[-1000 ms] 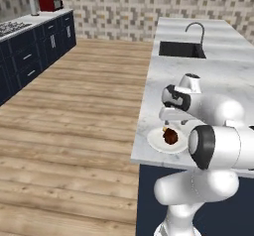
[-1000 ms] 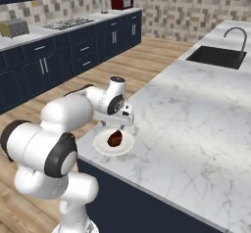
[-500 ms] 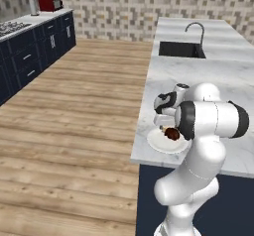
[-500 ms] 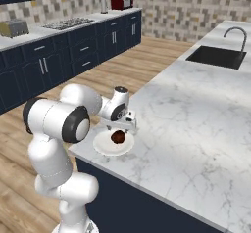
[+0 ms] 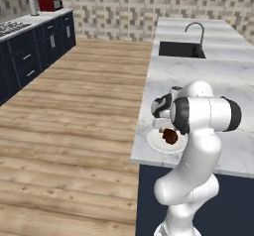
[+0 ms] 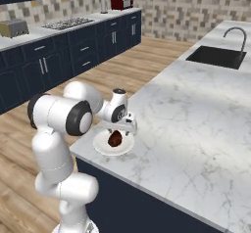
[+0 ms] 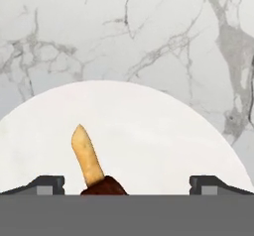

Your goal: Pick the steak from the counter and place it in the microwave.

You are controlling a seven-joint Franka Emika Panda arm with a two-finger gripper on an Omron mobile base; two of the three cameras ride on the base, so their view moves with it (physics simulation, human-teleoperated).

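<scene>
Steak [image 6: 115, 138] on white plate [image 6: 100, 147] near worktop [image 6: 196, 109] edge, pincer [image 7: 126, 184] wide open just above, empty; risk: off-centre closing skids plate or meat off edge.

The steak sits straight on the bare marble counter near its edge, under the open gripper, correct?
Not quite. The steak lies on a round white plate, not on bare marble; the right base view shows this. The plate rests on the counter near its edge, and the open gripper is just above the steak.
</scene>
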